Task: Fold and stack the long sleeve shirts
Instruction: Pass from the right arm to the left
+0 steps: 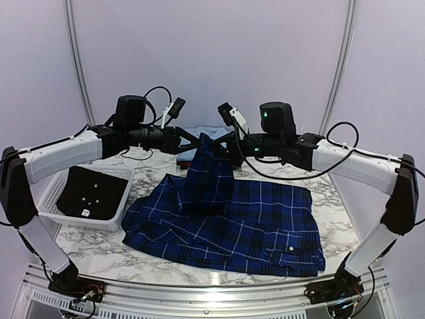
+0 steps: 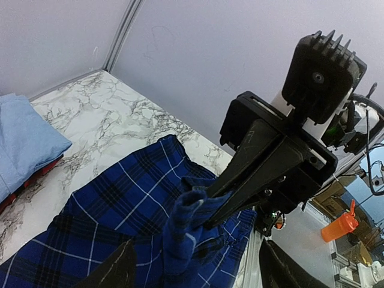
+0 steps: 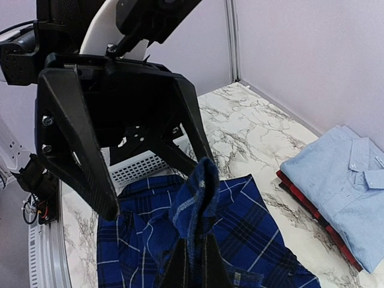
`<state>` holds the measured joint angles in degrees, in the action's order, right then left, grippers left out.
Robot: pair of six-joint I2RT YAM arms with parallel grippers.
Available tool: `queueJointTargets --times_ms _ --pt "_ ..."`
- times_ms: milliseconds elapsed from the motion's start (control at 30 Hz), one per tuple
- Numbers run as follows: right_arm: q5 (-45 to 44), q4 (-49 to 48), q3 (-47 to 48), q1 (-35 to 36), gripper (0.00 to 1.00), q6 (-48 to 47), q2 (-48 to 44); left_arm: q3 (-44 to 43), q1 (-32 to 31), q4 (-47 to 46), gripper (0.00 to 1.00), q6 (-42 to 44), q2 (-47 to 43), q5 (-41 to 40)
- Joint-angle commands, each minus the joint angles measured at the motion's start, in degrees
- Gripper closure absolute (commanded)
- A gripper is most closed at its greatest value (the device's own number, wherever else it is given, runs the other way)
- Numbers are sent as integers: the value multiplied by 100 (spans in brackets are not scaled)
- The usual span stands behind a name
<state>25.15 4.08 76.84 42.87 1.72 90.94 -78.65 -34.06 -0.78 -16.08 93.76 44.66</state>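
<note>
The navy blue plaid shirt (image 1: 246, 219) lies spread on the marble table, with one fold pulled up into a peak (image 1: 207, 163). My right gripper (image 1: 226, 150) is shut on that fold; in the right wrist view its fingers (image 3: 195, 255) pinch the navy cloth (image 3: 201, 186). My left gripper (image 1: 194, 142) is open, its fingers (image 2: 120, 267) wide apart on either side of the raised fold (image 2: 183, 222), not touching it. The plain light blue shirt (image 3: 342, 174) lies folded on top of the red-and-black plaid shirt (image 3: 303, 201) at the back of the table (image 1: 199, 131).
A white slotted basket (image 1: 99, 224) stands at the left with a black cloth (image 1: 89, 189) in it; it also shows in the right wrist view (image 3: 141, 167). Curtain walls close the back and sides. Bare marble (image 1: 99, 252) lies in front of the basket.
</note>
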Motion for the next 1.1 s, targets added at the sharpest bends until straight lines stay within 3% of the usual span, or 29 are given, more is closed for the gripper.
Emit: queueJointTargets --times_ms 0,167,267,333,400,433,700,800,933,1067 --pt "10 6 338 67 100 -66 109 -106 -113 -210 29 -2 193 160" --pt "-29 24 359 88 100 -61 109 -203 -144 -71 44 71 340 -48" --pt "-70 73 325 81 100 -83 100 -203 -161 -109 60 65 339 -78" --pt "-72 79 316 86 100 -71 100 -216 -185 -148 74 49 338 -100" --pt "-101 77 308 83 94 -47 100 -237 -212 -160 96 29 365 -152" --pt "-187 94 310 81 89 -36 92 -246 -221 -161 100 14 382 -184" --pt "-2294 768 411 -15 46 286 94 -166 -232 2 100 55 250 -1207" --pt "-2824 1008 100 -449 43 813 -6 -226 -232 247 100 105 176 -1716" --pt "-2788 1047 -759 -1413 44 1703 -367 -274 -232 536 100 199 95 -2161" --pt "-2796 1020 -1545 -2163 44 2022 -713 -237 -232 653 100 244 0 -2287"
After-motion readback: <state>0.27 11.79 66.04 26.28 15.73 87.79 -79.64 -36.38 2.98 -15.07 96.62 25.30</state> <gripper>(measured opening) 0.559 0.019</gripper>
